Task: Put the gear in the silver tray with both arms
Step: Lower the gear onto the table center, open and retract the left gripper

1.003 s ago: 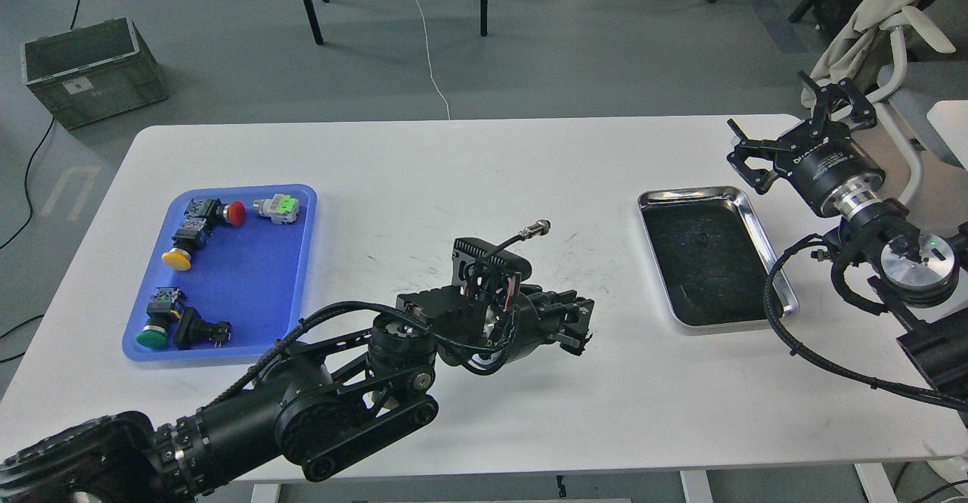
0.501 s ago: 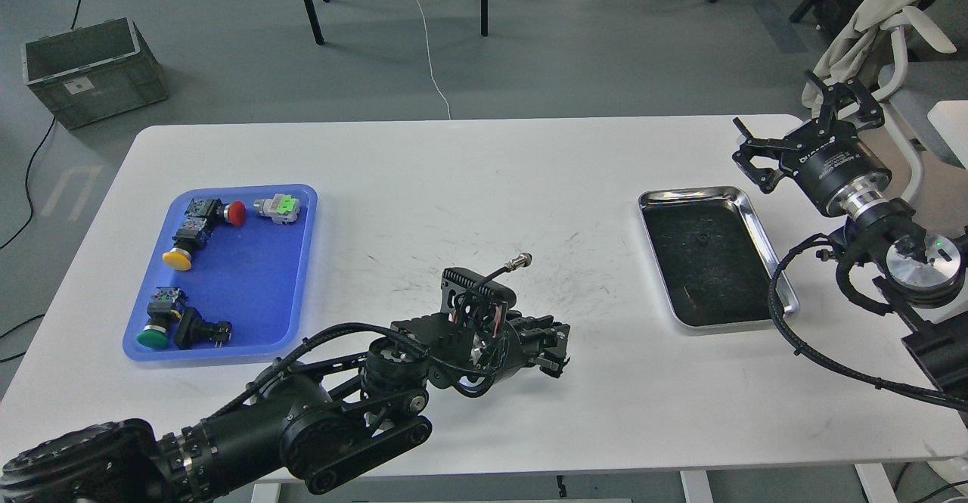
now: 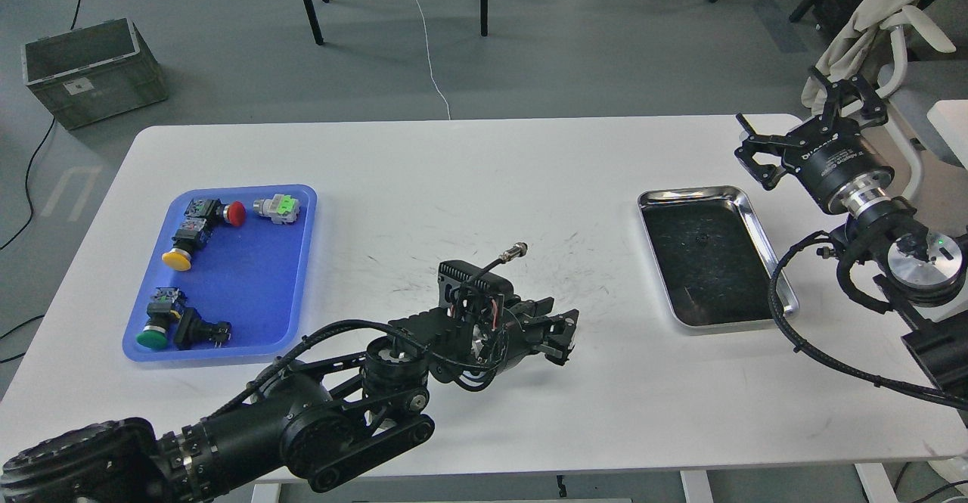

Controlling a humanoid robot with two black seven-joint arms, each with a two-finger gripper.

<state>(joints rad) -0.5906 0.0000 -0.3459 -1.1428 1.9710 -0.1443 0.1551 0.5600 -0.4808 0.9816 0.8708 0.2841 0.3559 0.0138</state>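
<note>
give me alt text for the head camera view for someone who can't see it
Two black robot arms reach over a white table: the left claw hovers near the table's middle, and the right claw is open, beyond the far right corner of an empty silver tray. A blue tray at the left holds several push-button switches.

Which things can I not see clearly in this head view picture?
- The speck in the silver tray: too small to identify.
- Black part in the blue tray: too small and dark to name.
- Right arm: cut off by the picture's right edge below the right end effector, which is open.
</note>
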